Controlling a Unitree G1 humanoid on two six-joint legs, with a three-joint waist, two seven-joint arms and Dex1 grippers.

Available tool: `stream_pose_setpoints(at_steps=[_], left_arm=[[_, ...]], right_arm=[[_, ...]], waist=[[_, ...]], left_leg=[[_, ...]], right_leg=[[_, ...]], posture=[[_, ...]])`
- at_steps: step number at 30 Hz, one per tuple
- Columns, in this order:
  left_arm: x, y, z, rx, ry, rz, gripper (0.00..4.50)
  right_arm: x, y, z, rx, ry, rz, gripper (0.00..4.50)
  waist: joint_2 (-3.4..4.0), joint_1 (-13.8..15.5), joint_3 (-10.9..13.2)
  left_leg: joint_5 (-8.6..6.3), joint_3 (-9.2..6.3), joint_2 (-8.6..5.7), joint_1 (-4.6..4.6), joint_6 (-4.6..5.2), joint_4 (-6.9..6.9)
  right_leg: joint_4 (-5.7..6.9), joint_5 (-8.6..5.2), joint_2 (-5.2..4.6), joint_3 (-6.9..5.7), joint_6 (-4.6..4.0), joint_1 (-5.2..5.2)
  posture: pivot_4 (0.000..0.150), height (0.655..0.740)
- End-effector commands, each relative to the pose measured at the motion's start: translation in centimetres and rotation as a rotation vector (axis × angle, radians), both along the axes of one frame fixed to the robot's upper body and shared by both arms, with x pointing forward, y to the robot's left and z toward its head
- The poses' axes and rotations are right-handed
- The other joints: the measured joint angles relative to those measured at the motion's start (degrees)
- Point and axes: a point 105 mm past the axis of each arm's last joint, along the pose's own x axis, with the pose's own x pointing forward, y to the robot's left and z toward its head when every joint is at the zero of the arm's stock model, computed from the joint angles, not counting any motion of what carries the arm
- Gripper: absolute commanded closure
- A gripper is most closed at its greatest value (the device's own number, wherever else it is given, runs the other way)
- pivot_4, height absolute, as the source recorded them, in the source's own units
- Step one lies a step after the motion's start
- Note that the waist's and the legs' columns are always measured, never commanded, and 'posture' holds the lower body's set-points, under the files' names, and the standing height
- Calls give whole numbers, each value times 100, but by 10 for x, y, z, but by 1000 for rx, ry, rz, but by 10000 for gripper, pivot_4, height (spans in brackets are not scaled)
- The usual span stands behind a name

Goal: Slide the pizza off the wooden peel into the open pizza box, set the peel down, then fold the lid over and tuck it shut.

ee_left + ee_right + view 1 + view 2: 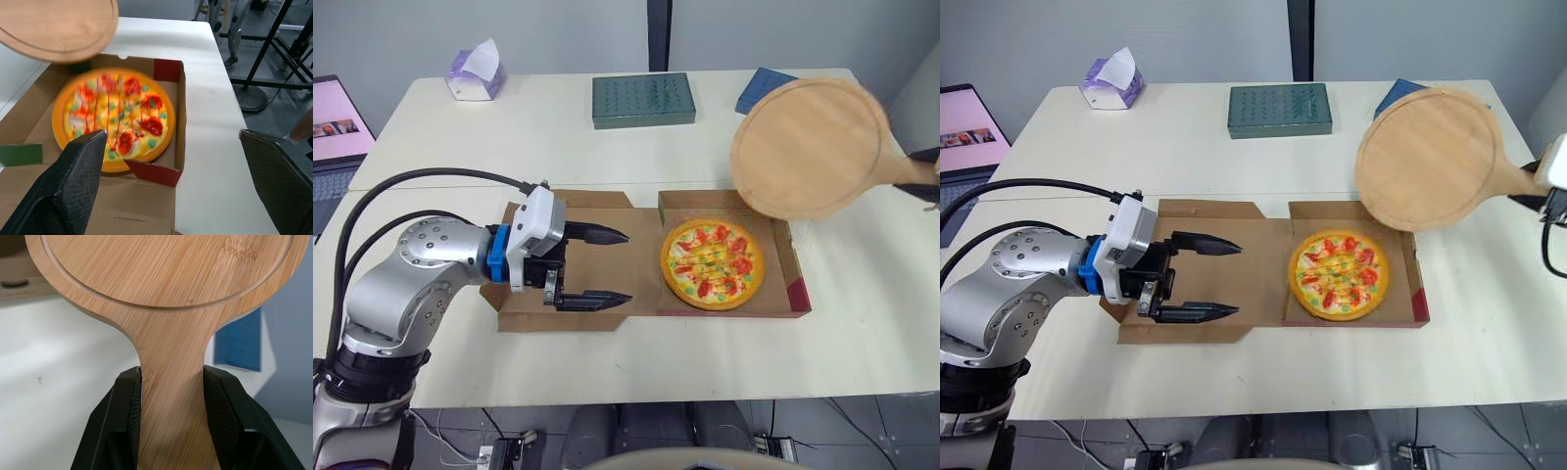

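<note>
The pizza point(713, 262) lies flat in the base of the open cardboard box point(796, 279) at the middle of the table. The box lid point(524, 311) lies flat to the left of the base. My left gripper point(614, 265) hovers open over the lid, its two black fingers point(78, 176) pointing toward the pizza point(113, 116). The bare wooden peel point(811, 147) hangs tilted in the air above the box's far right corner. My right gripper point(172, 396) is shut on the peel's handle point(172, 377).
A dark green flat box point(643, 99) and a blue book point(764, 89) lie at the table's far side. A tissue pack point(476, 74) stands at the far left. A laptop point(333, 137) sits off the left edge.
</note>
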Motion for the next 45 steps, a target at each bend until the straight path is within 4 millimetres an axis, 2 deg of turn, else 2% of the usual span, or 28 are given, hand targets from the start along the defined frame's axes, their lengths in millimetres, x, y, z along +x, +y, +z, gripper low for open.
stream_pose_setpoints(at_steps=[1, 5, 7, 10, 16, 22, 29, 36, 41, 45], left_arm=[[-1, -3, 7, -15, -39, -21, 0], [-1, -7, 12, -40, -44, -27, 0], [-3, -9, 15, -58, -41, -39, 0], [-5, -14, 19, -82, -48, -61, 0], [-9, -21, 27, -111, -65, -96, 0], [-10, -29, 34, -143, -79, -116, 0], [-10, -37, 39, -161, -90, -128, 0], [-10, -43, 43, -183, -93, -130, 0], [-9, -41, 44, -181, -93, -125, 0], [-10, -40, 43, -178, -89, -123, 0]], right_arm=[[-8, -7, 33, 51, -121, -41, 29569], [-13, -14, 29, 139, -108, -93, 29569], [-17, -19, 24, 248, -91, -143, 29569], [-27, -27, 4, 454, -50, -238, 29569], [-43, -34, -41, 667, 6, -397, 29569], [-48, -44, -88, 778, 31, -556, 29569], [-41, -54, -128, 814, 57, -696, 29569], [-43, -58, -156, 833, 122, -769, 29569], [-57, -57, -153, 850, 178, -757, 13532], [-67, -56, -131, 842, 156, -705, 406]], waist=[[0, -1, 0], [0, 8, 0], [0, 3, 0], [-2, 29, -1], [-1, 81, -2], [0, 89, -2], [0, 97, -2], [1, 95, -3], [0, 108, -3], [-1, 104, -3]], left_leg=[[0, 1, 0, 0, 0, 0], [0, 0, 0, 0, 0, 1], [0, 2, -1, 1, 0, 2], [0, -5, 1, -1, 0, 2], [0, -5, -2, 0, 1, 6], [0, -1, -4, 4, 1, 7], [0, -2, -4, 5, 0, 7], [1, -1, -4, 5, 0, 7], [1, -4, -5, 5, 0, 7], [0, -3, -6, 6, 0, 7]], right_leg=[[0, 0, 0, 1, 0, 0], [0, 0, 0, 0, 0, 1], [0, 0, -1, 2, 0, 1], [1, 0, 0, -5, 0, 3], [1, 0, -1, -3, 0, 7], [1, 0, -1, 0, 0, 10], [2, 0, -1, -1, 0, 10], [1, 0, -1, 0, 0, 11], [0, 0, -1, -2, 1, 14], [-1, 0, -1, -1, 1, 15]], posture=[[1500, 7400], [1500, 7400], [1500, 7400], [1500, 7400], [1500, 7400], [1500, 7400], [1500, 7400], [1500, 7400], [1500, 7400], [1500, 7400]])
